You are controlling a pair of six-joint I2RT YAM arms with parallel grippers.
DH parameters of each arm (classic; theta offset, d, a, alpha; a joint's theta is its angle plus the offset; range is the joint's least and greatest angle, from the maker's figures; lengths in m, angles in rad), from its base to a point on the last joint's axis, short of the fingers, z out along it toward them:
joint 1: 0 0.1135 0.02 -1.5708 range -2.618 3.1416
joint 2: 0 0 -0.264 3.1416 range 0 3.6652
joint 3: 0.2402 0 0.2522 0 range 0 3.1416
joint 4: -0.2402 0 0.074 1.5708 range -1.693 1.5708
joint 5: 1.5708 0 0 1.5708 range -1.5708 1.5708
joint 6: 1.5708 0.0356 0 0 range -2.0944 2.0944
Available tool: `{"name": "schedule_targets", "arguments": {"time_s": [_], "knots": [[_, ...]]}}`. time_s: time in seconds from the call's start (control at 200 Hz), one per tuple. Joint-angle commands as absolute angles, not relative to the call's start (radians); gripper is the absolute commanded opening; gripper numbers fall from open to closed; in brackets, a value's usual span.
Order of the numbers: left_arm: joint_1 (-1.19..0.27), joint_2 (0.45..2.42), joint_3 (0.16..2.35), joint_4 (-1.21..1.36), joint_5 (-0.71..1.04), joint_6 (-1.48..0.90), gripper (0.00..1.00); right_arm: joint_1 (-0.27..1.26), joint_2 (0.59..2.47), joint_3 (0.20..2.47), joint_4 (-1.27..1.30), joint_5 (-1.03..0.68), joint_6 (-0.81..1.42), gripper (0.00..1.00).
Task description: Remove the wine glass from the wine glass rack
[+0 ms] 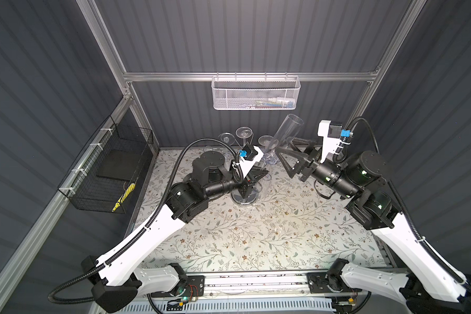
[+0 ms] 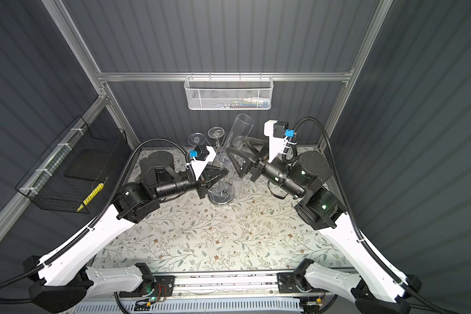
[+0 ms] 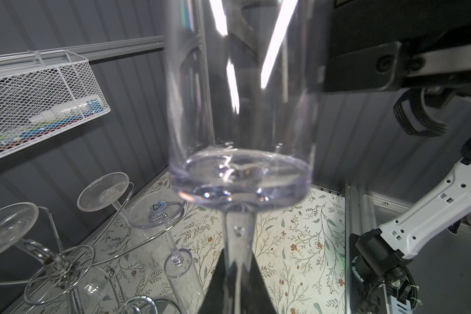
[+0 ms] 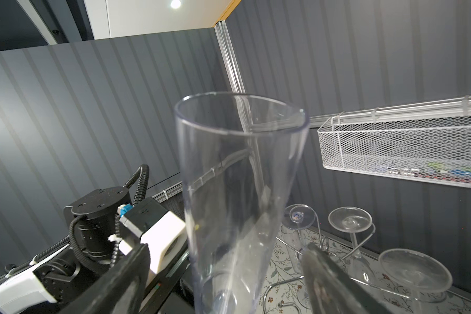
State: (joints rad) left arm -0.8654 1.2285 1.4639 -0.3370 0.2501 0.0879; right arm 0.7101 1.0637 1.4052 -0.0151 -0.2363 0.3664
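A clear, tall wine glass (image 1: 282, 138) (image 2: 235, 137) stands bowl-up and tilted above the table. My left gripper (image 1: 259, 174) (image 3: 235, 285) is shut on its stem (image 3: 238, 244); its foot is hidden. My right gripper (image 1: 283, 145) (image 4: 223, 280) is open. Its fingers (image 4: 120, 280) straddle the glass bowl (image 4: 237, 190) with a gap on each side. The chrome wine glass rack (image 1: 244, 199) (image 3: 60, 261) stands just behind and below, between the two arms. Other glasses (image 1: 244, 133) (image 4: 350, 220) hang upside down from its arms.
A white mesh basket (image 1: 256, 95) hangs on the back rail above the rack. A black wire basket (image 1: 106, 174) is fixed to the left wall. The floral table cover (image 1: 256, 239) spreads in front of the rack. Grey walls close in the back and sides.
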Motion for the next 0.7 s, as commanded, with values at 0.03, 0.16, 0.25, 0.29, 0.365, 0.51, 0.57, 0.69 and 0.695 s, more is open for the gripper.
{"name": "schedule_targets", "arguments": {"time_s": [0.03, 0.16, 0.25, 0.29, 0.365, 0.51, 0.57, 0.69, 0.695], "knots": [[-0.872, 1.235, 1.462, -0.311, 0.248, 0.120, 0.00, 0.690, 1.092, 1.436, 0.031, -0.268, 0.394, 0.85], [-0.873, 1.230, 1.464, -0.322, 0.244, 0.128, 0.00, 0.677, 1.111, 1.436, 0.059, -0.283, 0.405, 0.80], [-0.875, 1.228, 1.462, -0.326, 0.240, 0.133, 0.00, 0.673, 1.114, 1.437, 0.073, -0.292, 0.414, 0.76], [-0.876, 1.228, 1.461, -0.327, 0.242, 0.134, 0.00, 0.672, 1.113, 1.437, 0.081, -0.297, 0.417, 0.74], [-0.876, 1.229, 1.461, -0.336, 0.240, 0.142, 0.00, 0.670, 1.144, 1.440, 0.092, -0.305, 0.421, 0.71], [-0.877, 1.229, 1.464, -0.348, 0.234, 0.152, 0.00, 0.666, 1.149, 1.443, 0.106, -0.316, 0.426, 0.62], [-0.877, 1.227, 1.462, -0.348, 0.230, 0.156, 0.00, 0.667, 1.150, 1.443, 0.109, -0.318, 0.428, 0.58], [-0.877, 1.225, 1.462, -0.357, 0.231, 0.161, 0.00, 0.667, 1.151, 1.443, 0.113, -0.326, 0.426, 0.48], [-0.877, 1.225, 1.462, -0.357, 0.231, 0.162, 0.00, 0.667, 1.151, 1.443, 0.113, -0.326, 0.426, 0.47]]}}
